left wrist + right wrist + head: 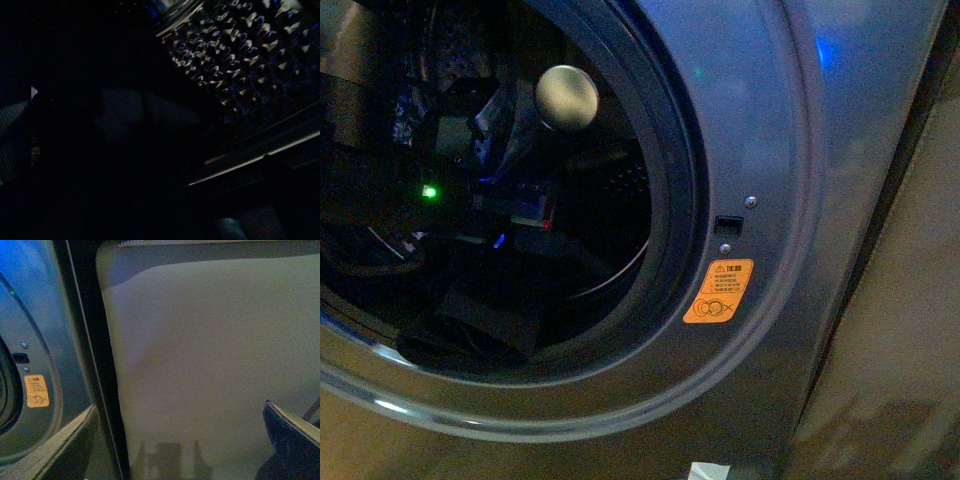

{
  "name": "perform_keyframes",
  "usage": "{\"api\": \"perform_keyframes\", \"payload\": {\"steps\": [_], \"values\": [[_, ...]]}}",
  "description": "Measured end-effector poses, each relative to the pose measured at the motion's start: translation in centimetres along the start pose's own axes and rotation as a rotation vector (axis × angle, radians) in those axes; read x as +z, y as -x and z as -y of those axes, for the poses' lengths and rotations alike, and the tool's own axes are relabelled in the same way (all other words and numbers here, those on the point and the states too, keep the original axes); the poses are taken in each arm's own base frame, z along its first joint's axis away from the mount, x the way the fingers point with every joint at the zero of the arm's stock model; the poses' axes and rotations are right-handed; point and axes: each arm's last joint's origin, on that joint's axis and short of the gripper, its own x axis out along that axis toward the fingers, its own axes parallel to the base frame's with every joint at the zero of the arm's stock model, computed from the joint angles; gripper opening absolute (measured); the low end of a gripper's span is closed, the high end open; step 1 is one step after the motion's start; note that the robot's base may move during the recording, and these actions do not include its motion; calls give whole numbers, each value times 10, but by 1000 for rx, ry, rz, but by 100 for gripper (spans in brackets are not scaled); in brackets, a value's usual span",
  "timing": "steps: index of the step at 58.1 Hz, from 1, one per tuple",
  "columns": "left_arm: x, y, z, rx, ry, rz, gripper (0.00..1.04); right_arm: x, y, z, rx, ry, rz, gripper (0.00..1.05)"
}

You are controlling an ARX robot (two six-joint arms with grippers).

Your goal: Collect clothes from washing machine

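The grey washing machine (760,150) fills the front view, its round porthole open onto a dark drum. My left arm (510,200) reaches inside, with green and blue lights glowing on it. The left wrist view is very dark; only the perforated steel drum wall (240,50) shows, and the left gripper's fingers cannot be made out. A dim dark mass (135,115) lies before that camera, perhaps the clothes; I cannot tell. My right gripper (180,407) is outside the machine, open and empty, facing a beige panel (210,350).
An orange sticker (718,291) sits right of the porthole, below a small latch slot (727,224). A round metal knob (567,97) shows inside the opening. A black vertical strip (97,370) separates the machine's front from the beige panel.
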Motion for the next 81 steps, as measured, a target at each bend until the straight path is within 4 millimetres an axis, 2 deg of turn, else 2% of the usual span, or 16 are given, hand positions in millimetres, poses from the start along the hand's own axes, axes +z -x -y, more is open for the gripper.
{"api": "perform_keyframes", "payload": {"steps": [12, 31, 64, 81], "values": [[-7, -29, -13, 58, -30, -83, 98, 0, 0, 0, 0, 0, 0, 97], [-22, -55, -26, 67, -41, -187, 98, 0, 0, 0, 0, 0, 0, 97], [-35, -69, -31, 63, 67, -261, 98, 0, 0, 0, 0, 0, 0, 97], [-41, -73, -35, 126, 15, -311, 98, 0, 0, 0, 0, 0, 0, 97]]}}
